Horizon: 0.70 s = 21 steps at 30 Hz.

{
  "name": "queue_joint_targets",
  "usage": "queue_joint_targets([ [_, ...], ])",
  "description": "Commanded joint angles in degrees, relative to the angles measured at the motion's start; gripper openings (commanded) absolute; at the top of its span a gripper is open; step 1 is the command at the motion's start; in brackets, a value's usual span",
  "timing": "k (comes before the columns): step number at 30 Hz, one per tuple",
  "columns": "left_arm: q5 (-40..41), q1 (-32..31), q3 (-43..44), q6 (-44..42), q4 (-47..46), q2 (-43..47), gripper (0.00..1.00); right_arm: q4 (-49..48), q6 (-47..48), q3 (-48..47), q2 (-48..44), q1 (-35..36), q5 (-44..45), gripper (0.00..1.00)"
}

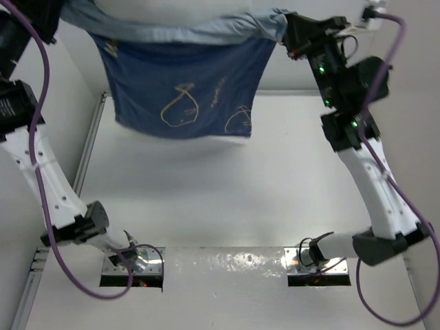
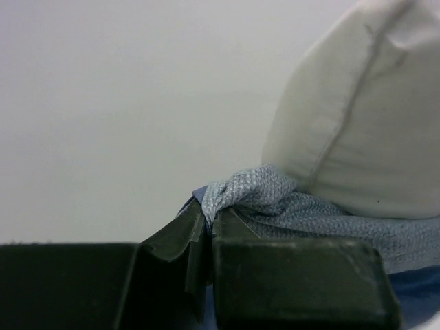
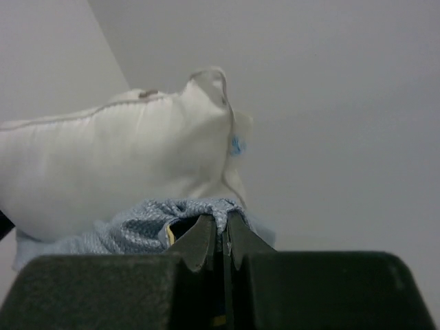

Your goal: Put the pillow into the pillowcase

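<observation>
Both arms hold the pillowcase up high over the far side of the table, navy side with fish drawings hanging down and the lighter grey-blue rim stretched between them. My left gripper is shut on a bunch of that rim at the top left. My right gripper is shut on the rim at the top right. The white pillow bulges out above the rim in both wrist views. In the top view only a white strip of the pillow shows above the rim; the rest is hidden by the cloth.
The white table lies below the hanging cloth. A metal rail runs along its left edge. The arm bases sit at the near edge, with purple cables looping beside both arms.
</observation>
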State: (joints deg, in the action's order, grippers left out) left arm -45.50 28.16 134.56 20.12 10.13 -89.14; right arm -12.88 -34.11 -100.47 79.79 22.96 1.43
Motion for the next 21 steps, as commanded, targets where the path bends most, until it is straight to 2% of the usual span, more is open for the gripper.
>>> queue_joint_targets([
  [1, 7.35, 1.28, -10.01, -0.78, 2.78, 1.08, 0.00, -3.67, -2.27, 2.57, -0.18, -2.22, 9.04, 0.00],
  [2, 7.09, 1.28, -8.37, -0.87, 3.05, 0.56, 0.00, -1.03, -2.28, -1.10, 4.02, -2.31, 7.55, 0.00],
  [3, 7.09, 1.28, -5.57, -0.87, 2.88, -1.36, 0.00, 2.91, -0.89, -12.62, 6.32, -2.31, 6.23, 0.00],
  [4, 7.09, 1.28, -1.28, -0.87, 2.27, -2.51, 0.00, 4.00, 0.35, -19.61, 8.78, -2.31, 5.26, 0.00],
  [5, 8.39, 1.28, 6.60, -0.70, 1.39, -3.57, 0.00, 4.53, 1.31, -27.51, 11.50, -2.22, 4.64, 0.00],
  [6, 9.19, 1.37, 8.77, 0.17, -2.01, -4.02, 0.00, 3.75, 2.54, -39.77, 15.97, -2.22, 4.63, 0.00],
  [7, 9.72, 1.28, 9.74, 0.79, -3.78, -3.76, 0.00, 2.53, 2.64, -43.03, 16.97, -2.22, 4.81, 0.00],
  [8, 9.64, 1.37, 10.62, 2.02, -4.67, -3.50, 0.00, -0.18, 2.47, -41.23, 14.63, -2.31, 4.98, 0.00],
  [10, 7.45, 1.46, 10.72, 2.47, -2.93, -3.41, 0.00, -4.32, 1.51, -28.63, 7.00, -2.13, 4.02, 0.00],
  [11, 5.18, 1.37, 7.59, 2.38, -1.71, -3.06, 0.00, -10.52, 0.89, -19.60, 2.52, -2.22, 3.67, 0.00],
  [12, 5.15, 1.28, 4.86, 1.42, 0.22, -1.57, 0.00, -12.50, -0.51, -5.67, -3.96, -2.22, 4.19, 0.00],
  [13, 5.76, 1.37, -0.82, 0.63, 1.20, -0.78, 0.00, -12.25, -0.87, -1.62, -5.59, -2.13, 5.41, 0.00],
  [15, 8.84, 1.37, -2.98, -2.61, 6.97, -0.15, 0.00, -5.60, -1.14, 3.06, -5.62, -2.31, 9.01, 0.00],
  [17, 8.58, 1.28, -3.34, -3.33, 7.62, -0.15, 0.00, 1.59, -0.44, 0.55, -2.99, -2.31, 10.60, 0.00],
  [20, 8.23, 1.28, -1.07, -2.98, 4.91, -0.06, 0.00, 6.10, 2.63, -12.17, 4.13, -2.31, 8.68, 0.00],
  [21, 8.23, 1.37, -0.45, -2.20, 2.98, -0.07, 0.00, 6.20, 3.25, -19.87, 5.97, -2.31, 7.98, 0.00],
])
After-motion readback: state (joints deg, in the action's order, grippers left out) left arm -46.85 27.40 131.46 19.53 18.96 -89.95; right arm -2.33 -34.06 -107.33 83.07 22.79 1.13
